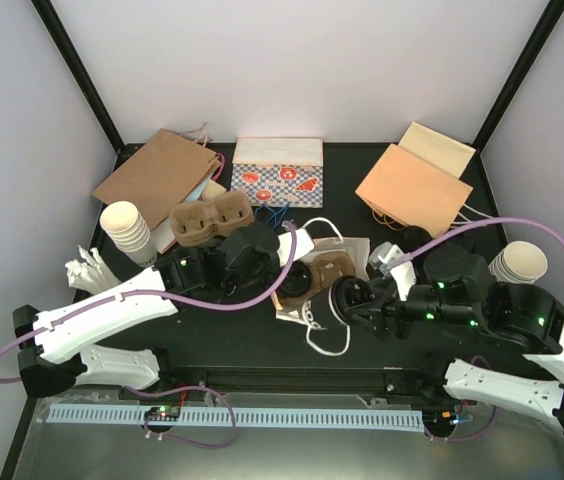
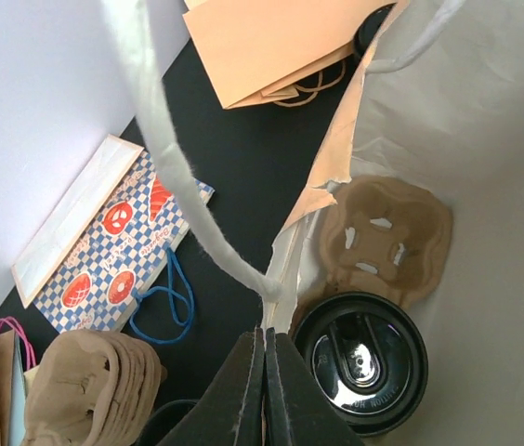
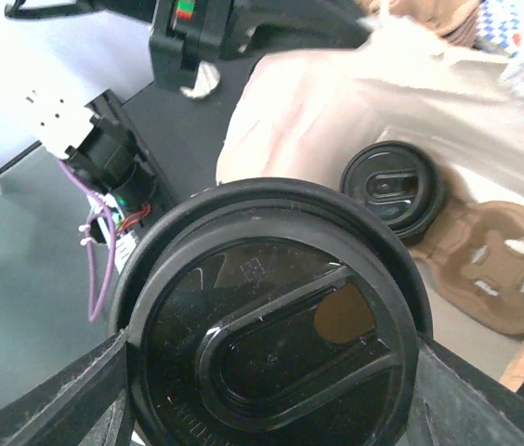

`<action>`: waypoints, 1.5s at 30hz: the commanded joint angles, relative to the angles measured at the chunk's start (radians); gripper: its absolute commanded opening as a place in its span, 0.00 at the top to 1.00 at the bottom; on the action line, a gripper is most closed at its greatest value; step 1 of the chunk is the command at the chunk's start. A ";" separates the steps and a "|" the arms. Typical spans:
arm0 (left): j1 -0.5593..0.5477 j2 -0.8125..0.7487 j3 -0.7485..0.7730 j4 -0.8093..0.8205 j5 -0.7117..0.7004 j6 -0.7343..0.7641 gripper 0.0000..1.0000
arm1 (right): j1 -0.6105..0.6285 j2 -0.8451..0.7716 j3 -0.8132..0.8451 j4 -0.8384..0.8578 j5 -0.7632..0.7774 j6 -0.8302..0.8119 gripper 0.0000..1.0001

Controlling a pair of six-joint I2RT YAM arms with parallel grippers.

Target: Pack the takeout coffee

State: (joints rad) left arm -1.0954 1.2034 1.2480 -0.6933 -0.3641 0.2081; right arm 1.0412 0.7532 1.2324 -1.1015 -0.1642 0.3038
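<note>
- While the left gripper (image 2: 264,342) pinches the white bag (image 2: 494,139) rim, a coffee cup (image 2: 362,362) sits beside its tips.
- The right gripper (image 3: 271,376) clamps a second cup (image 3: 271,279).

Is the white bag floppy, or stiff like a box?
Probably floppy: the white bag looks crumpled at the rim where the left pincer pinches it. It is likely light, thin paper, so a push might slide or crease it.
</note>
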 commanded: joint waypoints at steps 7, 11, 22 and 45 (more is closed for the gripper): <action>-0.049 -0.049 -0.031 -0.022 -0.012 -0.013 0.99 | 0.006 0.018 0.033 0.046 0.193 -0.072 0.35; -0.061 -0.058 -0.039 -0.025 -0.028 -0.019 0.98 | 0.006 0.029 0.017 0.095 0.241 -0.094 0.36; -0.087 -0.068 -0.064 -0.008 -0.050 -0.021 0.98 | 0.006 -0.026 -0.099 0.213 0.308 -0.277 0.37; -0.171 -0.082 -0.092 -0.026 -0.083 -0.075 0.98 | 0.237 -0.012 -0.350 0.402 0.375 -0.554 0.44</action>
State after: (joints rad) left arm -1.2507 1.1378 1.1622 -0.6880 -0.4232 0.1661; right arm 1.2114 0.7567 0.9054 -0.8059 0.1356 -0.2157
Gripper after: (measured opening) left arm 0.019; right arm 0.727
